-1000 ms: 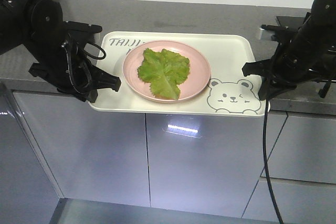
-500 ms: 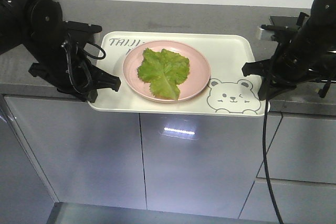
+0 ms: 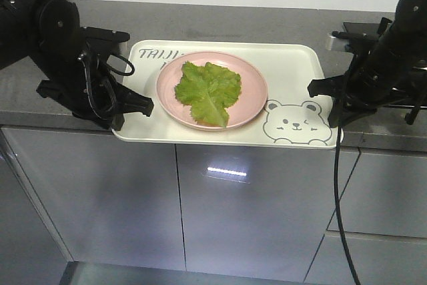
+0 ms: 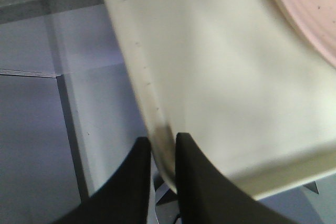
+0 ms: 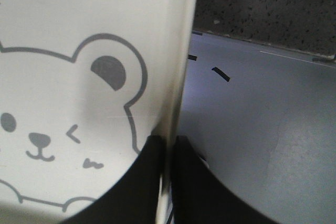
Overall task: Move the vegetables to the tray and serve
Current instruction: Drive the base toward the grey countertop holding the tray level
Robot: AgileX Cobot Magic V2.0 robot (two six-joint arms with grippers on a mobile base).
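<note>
The lettuce leaf (image 3: 209,91) lies flat in the middle of the round pink plate (image 3: 253,95). The plate sits on the cream tray (image 3: 297,71), left of its bear drawing (image 3: 295,123). The leaf is light and soft, and nothing pins it, so expect it to slide or lift if you tilt or jerk. The plate also looks free to skate on the smooth tray. The tray itself reads as stiff plastic with a thin raised rim, and that rim is the place to hold.

Your left hand (image 3: 137,106) is closed down on the tray's left rim, which the wrist view shows pinched between its fingers. Your right hand (image 3: 320,91) is clamped the same way on the right rim, beside the bear's ear.

The tray's near edge hangs out past the grey tabletop (image 3: 267,21), over the cabinet doors (image 3: 253,211). Whether its far edge rests on the tabletop, you cannot tell. Move it with both hands level and matched.
</note>
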